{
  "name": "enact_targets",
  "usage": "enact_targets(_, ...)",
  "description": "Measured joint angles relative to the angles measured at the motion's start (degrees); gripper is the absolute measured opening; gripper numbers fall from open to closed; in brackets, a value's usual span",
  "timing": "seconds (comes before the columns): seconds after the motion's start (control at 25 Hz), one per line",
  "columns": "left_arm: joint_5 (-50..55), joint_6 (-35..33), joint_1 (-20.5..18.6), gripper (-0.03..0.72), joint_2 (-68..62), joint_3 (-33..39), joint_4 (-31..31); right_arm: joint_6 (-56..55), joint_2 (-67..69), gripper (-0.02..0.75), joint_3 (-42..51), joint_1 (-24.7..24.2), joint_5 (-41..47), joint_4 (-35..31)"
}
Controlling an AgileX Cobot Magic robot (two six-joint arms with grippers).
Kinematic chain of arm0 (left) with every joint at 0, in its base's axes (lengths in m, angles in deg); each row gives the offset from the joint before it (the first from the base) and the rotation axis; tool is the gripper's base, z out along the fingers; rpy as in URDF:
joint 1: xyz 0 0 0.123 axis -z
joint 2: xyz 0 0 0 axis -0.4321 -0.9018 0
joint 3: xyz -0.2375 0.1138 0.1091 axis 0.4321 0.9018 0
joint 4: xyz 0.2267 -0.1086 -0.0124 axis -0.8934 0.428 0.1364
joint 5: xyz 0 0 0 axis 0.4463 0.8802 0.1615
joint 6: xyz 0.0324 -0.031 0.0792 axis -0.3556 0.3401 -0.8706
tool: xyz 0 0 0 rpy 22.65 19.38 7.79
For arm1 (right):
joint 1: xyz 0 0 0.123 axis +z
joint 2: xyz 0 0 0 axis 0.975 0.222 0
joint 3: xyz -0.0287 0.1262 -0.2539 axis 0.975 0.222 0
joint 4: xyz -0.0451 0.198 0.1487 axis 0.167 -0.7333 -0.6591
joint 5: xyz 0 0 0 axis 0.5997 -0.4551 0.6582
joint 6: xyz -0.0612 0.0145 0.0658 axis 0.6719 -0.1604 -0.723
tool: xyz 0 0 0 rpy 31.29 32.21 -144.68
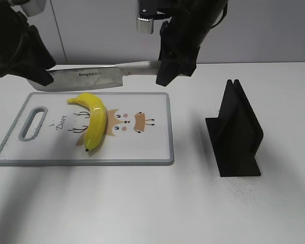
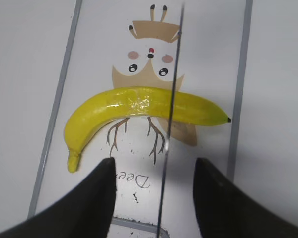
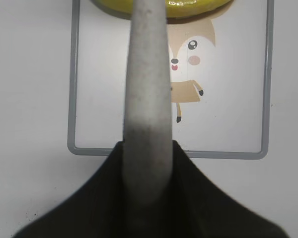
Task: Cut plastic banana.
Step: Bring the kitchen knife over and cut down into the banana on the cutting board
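The plastic banana (image 1: 93, 119) lies on a white cutting board (image 1: 142, 147) with a deer print, its stem at the far end and its dark tip toward the front. My right gripper (image 1: 165, 73) is shut on the handle of a knife (image 1: 86, 79) and holds it level above the board's far edge. The handle fills the right wrist view (image 3: 146, 99) between the jaws (image 3: 148, 148). My left gripper (image 1: 40, 76) is open at the blade's tip. In the left wrist view the blade (image 2: 175, 89) runs edge-on between the spread fingers (image 2: 154, 166), over the banana (image 2: 139, 106).
A black knife stand (image 1: 236, 129) stands on the white table to the right of the board. The board has a grey rim and a handle slot (image 1: 33, 122) at its left end.
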Motion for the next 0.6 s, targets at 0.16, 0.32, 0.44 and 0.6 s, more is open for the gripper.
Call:
enact_targets(0.16, -0.9, 0.0, 0.0, 0.424, -0.96, 0.0, -0.11, 0.05, 0.07, 0.162, 0.0, -0.06, -0.45, -0.07)
enact_targets(0.32, -1.13, 0.0, 0.0, 0.271, -1.53, 0.0, -0.11, 0.05, 0.29, 0.162, 0.0, -0.06, -0.76, -0.12)
enact_targets(0.44, -2.32, 0.0, 0.0, 0.101, -1.57, 0.0, -0.06, 0.05, 0.39, 0.162, 0.0, -0.06, -1.77, -0.12)
enact_targets(0.6, -3.18, -0.29, 0.0, 0.018, -1.57, 0.0, 0.12, 0.34, 0.51, 0.162, 0.0, -0.19, -3.33, -0.06)
